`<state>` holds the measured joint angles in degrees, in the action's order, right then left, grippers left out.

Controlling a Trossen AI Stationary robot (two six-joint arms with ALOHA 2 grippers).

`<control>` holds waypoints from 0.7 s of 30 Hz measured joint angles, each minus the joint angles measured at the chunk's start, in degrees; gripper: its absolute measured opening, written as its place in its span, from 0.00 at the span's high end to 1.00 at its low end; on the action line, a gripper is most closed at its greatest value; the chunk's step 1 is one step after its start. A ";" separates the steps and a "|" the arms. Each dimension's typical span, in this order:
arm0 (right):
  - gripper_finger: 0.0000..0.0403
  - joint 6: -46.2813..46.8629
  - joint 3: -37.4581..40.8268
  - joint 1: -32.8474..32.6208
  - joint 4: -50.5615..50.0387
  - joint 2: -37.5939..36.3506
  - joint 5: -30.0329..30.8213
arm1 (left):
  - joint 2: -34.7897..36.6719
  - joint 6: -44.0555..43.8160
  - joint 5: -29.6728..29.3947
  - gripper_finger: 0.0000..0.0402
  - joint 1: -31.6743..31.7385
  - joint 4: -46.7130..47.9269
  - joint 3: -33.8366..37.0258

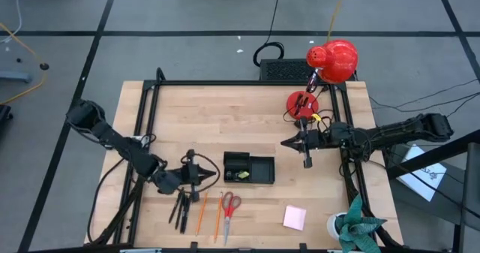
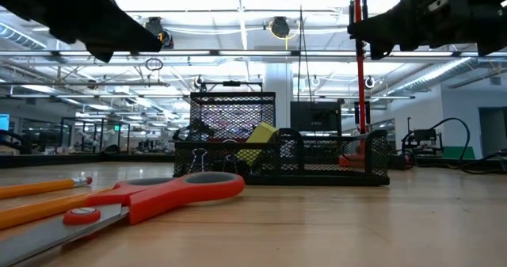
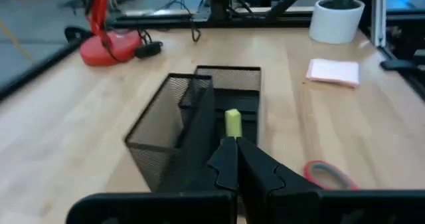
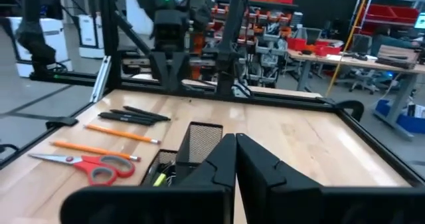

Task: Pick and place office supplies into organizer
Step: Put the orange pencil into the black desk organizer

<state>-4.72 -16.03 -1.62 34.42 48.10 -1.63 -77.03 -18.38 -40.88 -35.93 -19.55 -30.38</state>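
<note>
Left tool (image 1: 208, 173) pressed together, holding nothing, hovering just left of the organizer (image 1: 249, 167). Right tool (image 1: 286, 143) also pressed together and empty, up and right of the organizer, near the red lamp base (image 1: 302, 103).

Organizer sits mid-tabletop (image 1: 240, 110); black mesh, a yellow-green bit (image 3: 232, 123) inside it, binder clips (image 2: 204, 158) visible through the mesh in the low view.

Still out on the tabletop, front-left of the organizer: black pens (image 1: 181, 208), 2 orange pencils (image 1: 202, 212), red-handled scissors (image 1: 229, 212) lying flat side by side. Pink sticky-note pad (image 1: 294, 217) lies front-right of the organizer, apart from it. White pot with a plant (image 1: 352, 227) at the front-right corner.
</note>
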 joint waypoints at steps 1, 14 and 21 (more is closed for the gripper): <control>0.99 0.24 0.00 0.22 0.03 0.00 0.00 | -0.57 -2.37 -0.17 0.99 -0.58 2.42 -1.21; 0.99 -2.36 0.00 0.95 2.61 0.00 0.02 | -16.35 -46.65 7.97 0.99 -9.79 51.68 -30.70; 0.99 -7.57 0.00 1.01 9.75 -0.80 0.02 | -25.32 -63.09 23.22 0.99 -8.09 65.15 -41.61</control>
<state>-12.29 -16.03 -0.61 44.17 47.29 -1.61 -102.35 -81.47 -17.66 -44.02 45.59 -72.00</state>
